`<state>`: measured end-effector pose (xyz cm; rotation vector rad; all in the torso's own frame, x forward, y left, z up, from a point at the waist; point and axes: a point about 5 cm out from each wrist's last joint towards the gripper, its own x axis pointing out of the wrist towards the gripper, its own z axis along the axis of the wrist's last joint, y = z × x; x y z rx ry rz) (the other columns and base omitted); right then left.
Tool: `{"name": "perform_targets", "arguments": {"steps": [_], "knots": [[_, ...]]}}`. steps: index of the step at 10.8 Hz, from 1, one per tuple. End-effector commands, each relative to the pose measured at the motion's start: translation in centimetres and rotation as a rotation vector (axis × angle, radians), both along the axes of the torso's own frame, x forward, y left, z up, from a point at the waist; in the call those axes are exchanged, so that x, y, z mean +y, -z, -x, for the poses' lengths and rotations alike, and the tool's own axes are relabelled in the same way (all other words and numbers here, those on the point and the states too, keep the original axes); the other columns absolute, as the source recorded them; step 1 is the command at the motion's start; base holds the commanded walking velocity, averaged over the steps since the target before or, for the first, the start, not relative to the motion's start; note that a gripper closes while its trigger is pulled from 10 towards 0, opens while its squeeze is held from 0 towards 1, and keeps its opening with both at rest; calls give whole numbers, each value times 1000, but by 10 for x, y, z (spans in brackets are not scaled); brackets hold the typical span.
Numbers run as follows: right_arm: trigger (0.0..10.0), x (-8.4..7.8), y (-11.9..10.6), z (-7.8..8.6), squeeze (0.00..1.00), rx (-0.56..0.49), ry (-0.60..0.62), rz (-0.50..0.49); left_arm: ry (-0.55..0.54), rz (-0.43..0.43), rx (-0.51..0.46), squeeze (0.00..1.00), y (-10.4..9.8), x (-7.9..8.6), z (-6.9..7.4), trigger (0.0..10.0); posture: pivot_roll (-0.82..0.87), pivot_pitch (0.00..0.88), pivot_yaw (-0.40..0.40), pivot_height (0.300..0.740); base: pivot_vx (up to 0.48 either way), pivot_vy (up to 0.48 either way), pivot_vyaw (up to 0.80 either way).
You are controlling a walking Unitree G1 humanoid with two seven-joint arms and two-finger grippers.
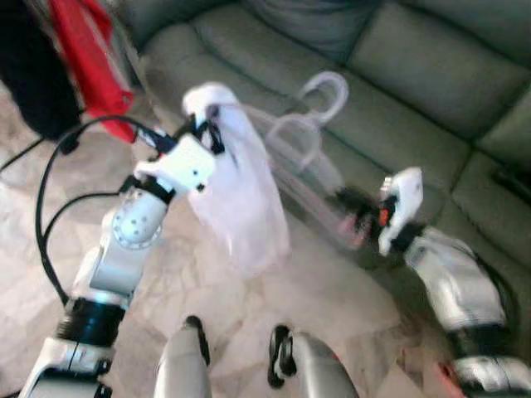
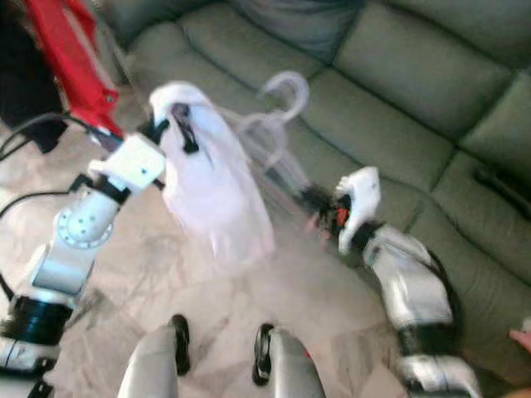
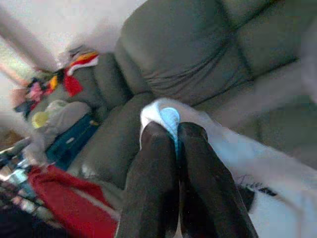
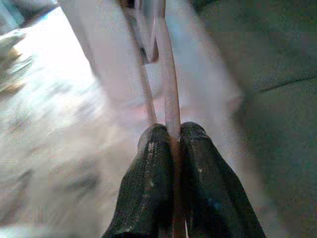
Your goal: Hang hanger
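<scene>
Clear hanger [image 1: 311, 141] clamped in right pincer [image 4: 171, 136], left pincer [image 3: 176, 136] gripping white garment [image 1: 241, 199].

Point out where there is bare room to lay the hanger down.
Bare seat cushions of the grey-green sofa, beyond the clear plastic hanger, are free. So is the marble floor between the white garment and the right end effector. Crowded: the red cloth corner by the left end effector.

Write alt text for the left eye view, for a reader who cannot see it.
The left gripper holds up a white garment and the right gripper a pale pink hanger, in front of a grey-green sofa. A red garment hangs at the upper left, above a marble floor; the picture is blurred.
</scene>
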<state>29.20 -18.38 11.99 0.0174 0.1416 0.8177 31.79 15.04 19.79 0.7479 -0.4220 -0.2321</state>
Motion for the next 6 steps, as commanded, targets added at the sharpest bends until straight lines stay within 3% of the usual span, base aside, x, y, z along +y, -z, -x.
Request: {"name": "perform_targets", "arguments": {"steps": [1, 2, 3, 5, 6], "knots": [[10000, -8, 21, 5, 0, 65, 26, 150, 26, 36, -45, 0, -11, -8, 2, 6824, 38, 256, -63, 740, 0, 0, 0], [10000, -12, 29, 1, 0, 40, 106, 254, 48, 68, -38, 0, -12, -12, 3, 4627, 36, 257, -63, 740, 0, 0, 0], [10000, -4, 29, -7, 0, 28, 255, 213, 150, 92, -13, 0, -6, -29, 12, 4431, 38, 258, -64, 740, 0, 0, 0], [10000, 1, 29, -22, 0, -48, 472, 275, 158, 83, 27, 0, 2, -36, 18, 4941, 48, 257, -68, 740, 0, 0, 0], [10000, -5, 27, -29, 0, -74, 575, 302, 155, 90, 29, 0, 2, -35, 18, 4902, 51, 257, -71, 740, 0, 0, 0]]}}
